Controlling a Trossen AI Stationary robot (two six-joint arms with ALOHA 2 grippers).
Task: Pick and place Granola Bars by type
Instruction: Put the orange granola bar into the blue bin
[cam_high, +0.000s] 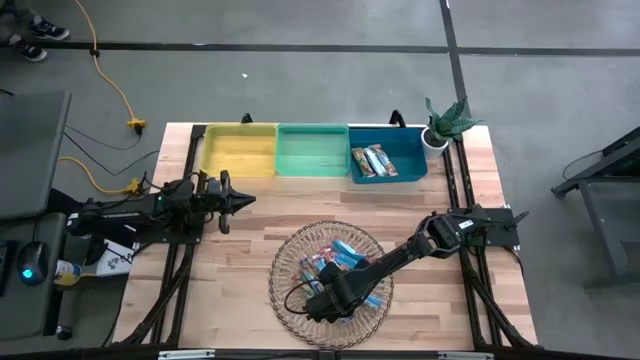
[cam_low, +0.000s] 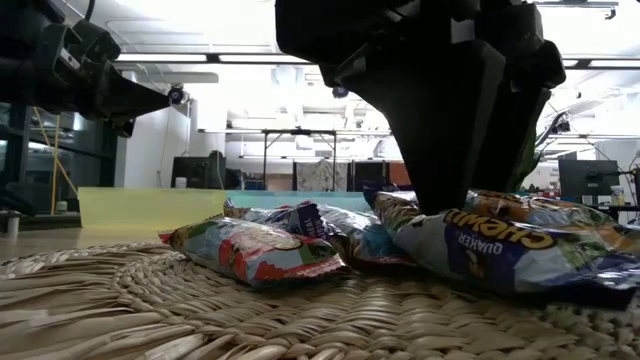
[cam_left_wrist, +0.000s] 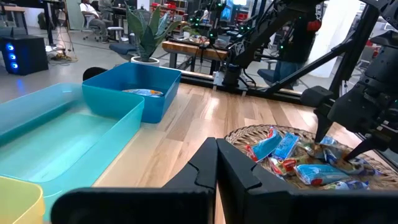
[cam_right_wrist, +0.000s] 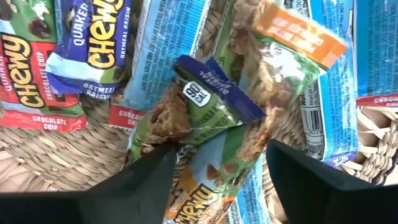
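A: While the high view is looking down, the right gripper is reaching into the round wicker basket near the table's front edge, over the pile of Granola Bars. The left gripper is waiting to the left, just near of the yellow bin, fingers pressed together. Three bars are lying in the blue bin; the green bin is looking bare.

B: And the low view?

A: The right arm is filling the upper frame, dropping onto a blue-wrapped bar; a red-and-blue bar is lying to its left. Its fingertips are getting lost behind the wrappers.

B: Left wrist?

A: The closed fingers are pointing toward the basket, with the right gripper working at the far side.

B: Right wrist?

A: The fingers are standing apart, straddling a green-and-blue bar lying on a tan-orange one. My judgement: centre on one wrapper, go lower before closing, otherwise two bars are coming up together.

B: Unclear?

A: I cannot tell whether the tips are touching anything yet, nor which type the straddled bar is, since the wrappers are overlapping and crumpling.
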